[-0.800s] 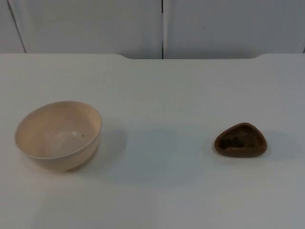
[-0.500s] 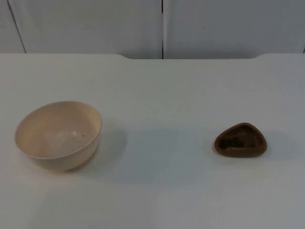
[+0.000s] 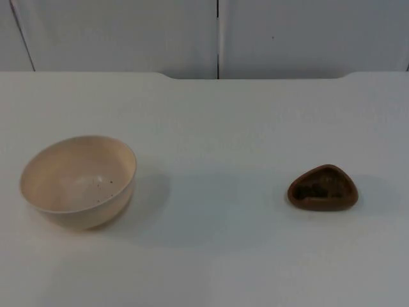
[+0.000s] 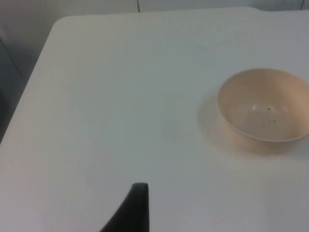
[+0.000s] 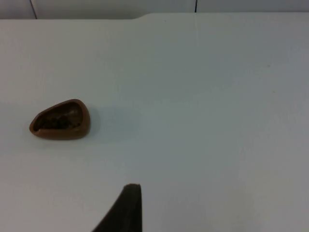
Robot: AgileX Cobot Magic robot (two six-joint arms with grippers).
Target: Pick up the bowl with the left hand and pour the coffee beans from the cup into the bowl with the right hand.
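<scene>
White desk [image 3: 211, 128] runs back to a grey partition wall [image 3: 115, 35] in the top view. Nothing has shifted across the last second: the cream bowl [image 3: 78, 181] sits where it sat, and the brown cup [image 3: 323, 188] with its coffee beans [image 3: 313, 190] stays well apart from the bowl, on its right side. So the task has not begun; both pickups lie ahead, with nothing standing between bowl and cup.

From the left wrist, the bowl [image 4: 264, 110] lies well off from the left hand [image 4: 137, 205]; a few dark specks dot its floor. I cannot tell how wide that hand stands.

From the right wrist, the cup [image 5: 61, 120] rests apart from the right hand [image 5: 128, 205], whose opening I likewise cannot tell.
</scene>
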